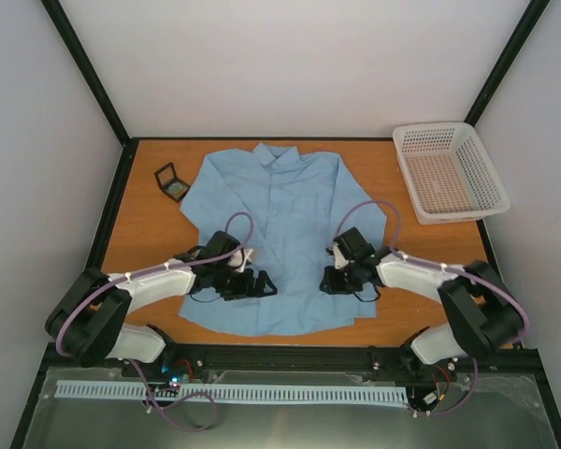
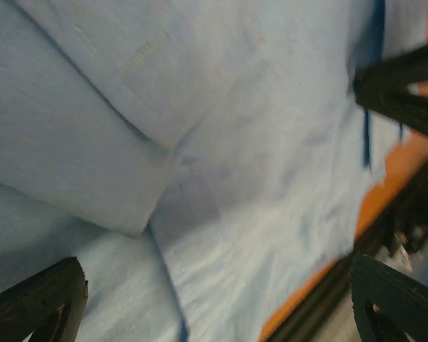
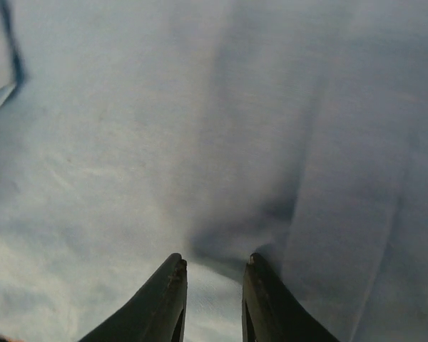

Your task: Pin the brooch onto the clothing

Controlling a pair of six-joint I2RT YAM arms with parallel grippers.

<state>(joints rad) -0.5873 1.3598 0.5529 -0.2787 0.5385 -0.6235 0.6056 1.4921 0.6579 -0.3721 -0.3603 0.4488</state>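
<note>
Blue shirt (image 1: 280,215) laid flat, collar away from me.
I note left pincer (image 2: 217,299) spread wide above cloth; right pincer (image 3: 215,274) part open over the cloth near the hem.

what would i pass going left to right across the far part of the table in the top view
small black box → light blue shirt → white mesh basket

Soft, even light is shining. Left wrist view is blurring. Right wrist view is showing shadow on the shirt (image 3: 235,228) near six o'clock.
</note>
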